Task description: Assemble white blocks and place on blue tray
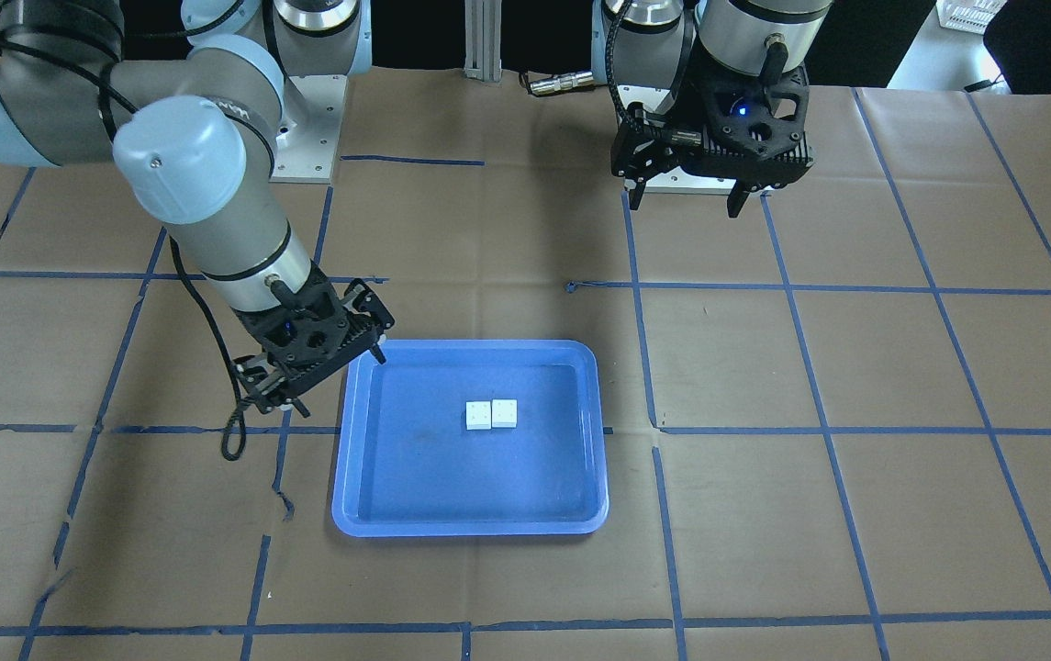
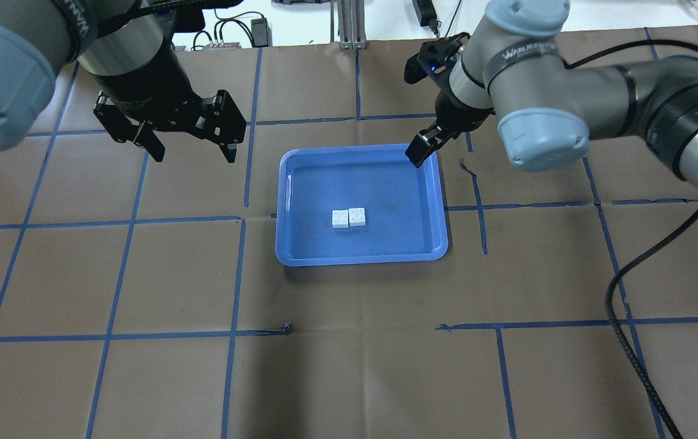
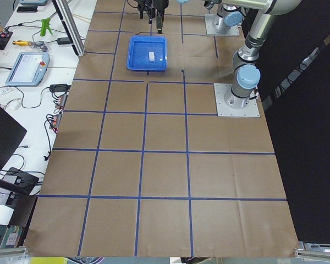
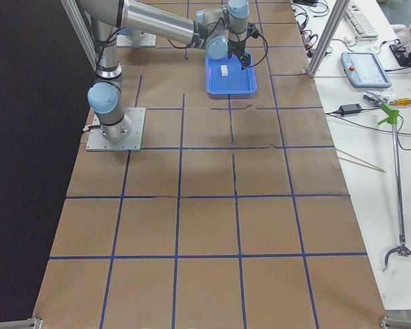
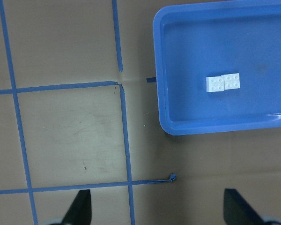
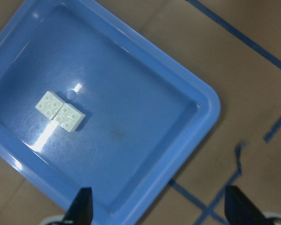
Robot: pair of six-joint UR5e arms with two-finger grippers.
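Note:
The two white blocks (image 2: 349,217) lie side by side and touching in the middle of the blue tray (image 2: 361,261). They also show in the front view (image 1: 491,414), the left wrist view (image 5: 223,83) and the right wrist view (image 6: 60,111). My right gripper (image 2: 420,149) is open and empty, above the tray's far right corner, apart from the blocks. In the front view it (image 1: 337,378) stands at the tray's (image 1: 470,530) upper left corner. My left gripper (image 2: 193,152) is open and empty, held high to the left of the tray.
The table is covered in brown paper with a grid of blue tape lines (image 2: 239,268). The right arm's black cable (image 2: 623,286) hangs over the table's right side. A bench with tools and a pendant (image 3: 27,69) runs along the table's far side.

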